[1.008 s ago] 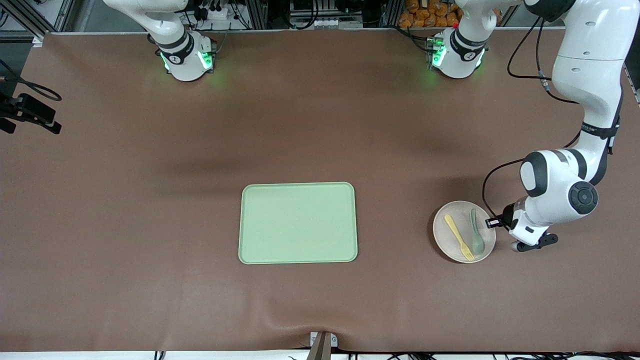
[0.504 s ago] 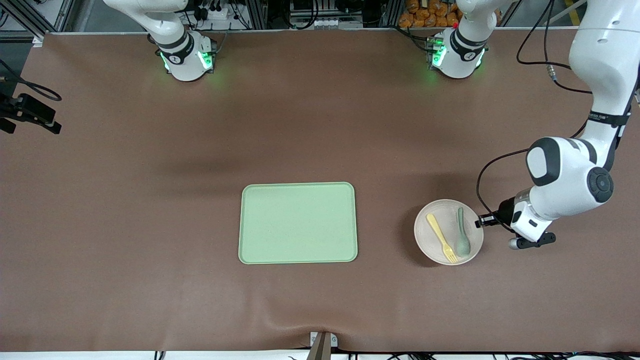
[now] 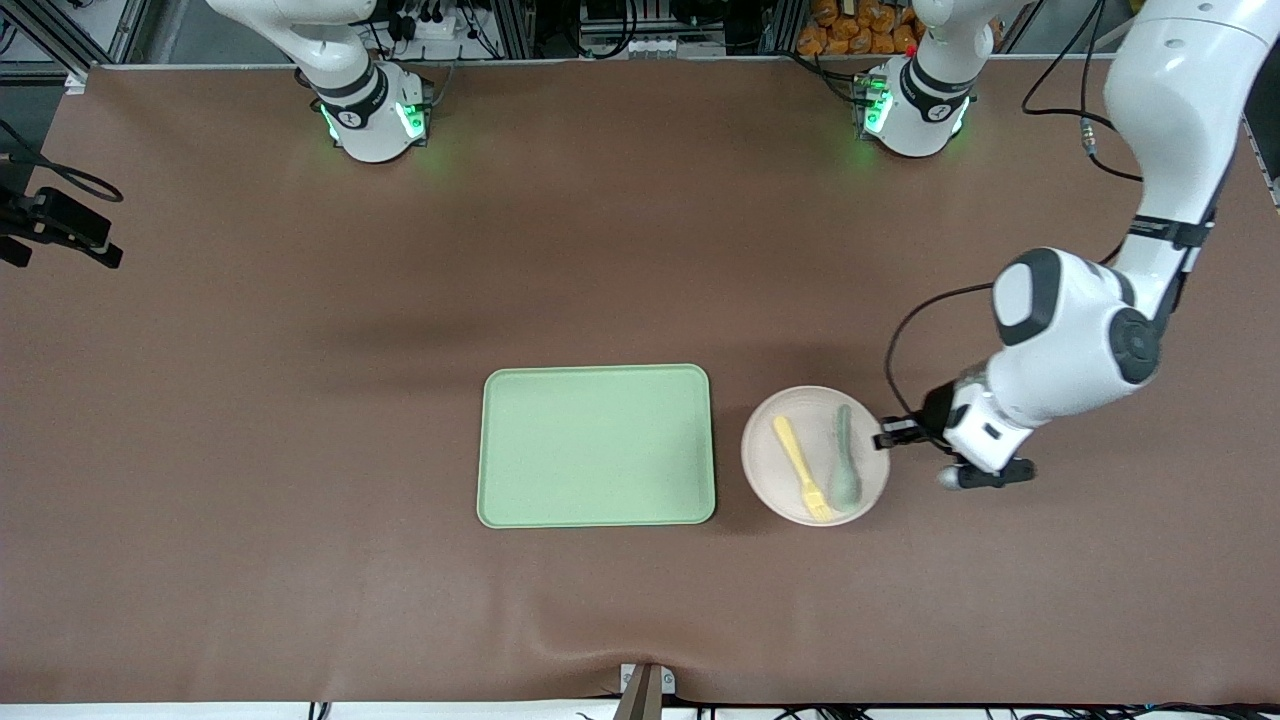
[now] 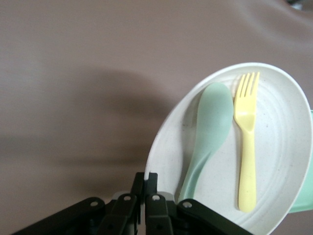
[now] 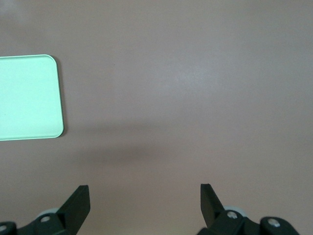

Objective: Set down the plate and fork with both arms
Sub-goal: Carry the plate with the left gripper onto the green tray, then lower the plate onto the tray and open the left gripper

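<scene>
The off-white plate [image 3: 768, 465] hangs well above the brown table, beside the pale green tray [image 3: 597, 445] on the side toward the left arm's end. On it lie the yellow fork [image 3: 800, 468] and a pale green spoon [image 3: 843, 468]. My left gripper [image 3: 885, 438] is shut on the plate's rim. In the left wrist view its fingers [image 4: 150, 178] pinch the rim of the plate [image 4: 279, 122], with the fork [image 4: 247, 147] and the spoon [image 4: 210, 127] lying side by side. My right gripper [image 5: 145, 196] stands open over bare table, with a corner of the tray [image 5: 27, 98] in its view.
My black right gripper is held high above the table edge at the right arm's end. A small bracket [image 3: 645, 690] marks the table's front edge. The arm bases [image 3: 375, 110] stand along the back edge.
The left arm has carried the plate, with fork and spoon on it, across the table toward the tray. The right arm has not moved.
</scene>
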You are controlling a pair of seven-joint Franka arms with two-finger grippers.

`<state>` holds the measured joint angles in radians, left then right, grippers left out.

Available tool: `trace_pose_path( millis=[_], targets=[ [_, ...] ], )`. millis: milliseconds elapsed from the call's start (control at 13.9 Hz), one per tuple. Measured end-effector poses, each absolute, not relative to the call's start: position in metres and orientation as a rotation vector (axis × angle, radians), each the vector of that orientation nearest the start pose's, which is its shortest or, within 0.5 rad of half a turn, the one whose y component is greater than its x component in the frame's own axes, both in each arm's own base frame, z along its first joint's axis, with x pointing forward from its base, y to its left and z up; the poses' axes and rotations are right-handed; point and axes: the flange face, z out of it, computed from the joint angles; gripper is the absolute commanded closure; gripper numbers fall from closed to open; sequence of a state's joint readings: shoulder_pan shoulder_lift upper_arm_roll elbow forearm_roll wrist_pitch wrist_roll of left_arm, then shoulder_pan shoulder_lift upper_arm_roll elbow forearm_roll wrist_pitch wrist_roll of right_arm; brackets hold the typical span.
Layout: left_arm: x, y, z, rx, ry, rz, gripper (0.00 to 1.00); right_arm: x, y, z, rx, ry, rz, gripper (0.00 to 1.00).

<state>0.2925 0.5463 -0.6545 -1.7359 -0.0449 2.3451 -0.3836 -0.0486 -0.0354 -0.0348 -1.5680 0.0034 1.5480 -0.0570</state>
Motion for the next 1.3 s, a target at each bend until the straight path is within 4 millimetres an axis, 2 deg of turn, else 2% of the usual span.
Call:
trace_pose_path(
  millis=[144,288,576,720,864,1295],
  targets=[
    [0.640,-0.252,0.342,-3.538,-0.254,-0.020,1.00,0.540,-0.045,0.643,-3.138,0.041,-0.024,0.00],
    [0.633,-0.300,0.330,-3.535,-0.261,0.022,1.00,0.540,-0.045,0.643,-3.138,0.042,-0.023,0.00],
    [0.618,-0.371,0.280,-3.426,-0.364,0.058,1.00,0.540,-0.045,0.642,-3.138,0.042,-0.022,0.00],
    [0.608,-0.398,0.260,-3.398,-0.401,0.033,1.00,0.540,-0.045,0.642,-3.138,0.042,-0.021,0.00],
    [0.608,-0.407,0.247,-3.418,-0.439,-0.028,1.00,0.541,-0.045,0.641,-3.137,0.042,-0.019,0.00],
    [0.610,-0.403,0.209,-3.426,-0.502,-0.049,1.00,0.544,-0.045,0.635,-3.137,0.041,-0.001,0.00]
  ],
)
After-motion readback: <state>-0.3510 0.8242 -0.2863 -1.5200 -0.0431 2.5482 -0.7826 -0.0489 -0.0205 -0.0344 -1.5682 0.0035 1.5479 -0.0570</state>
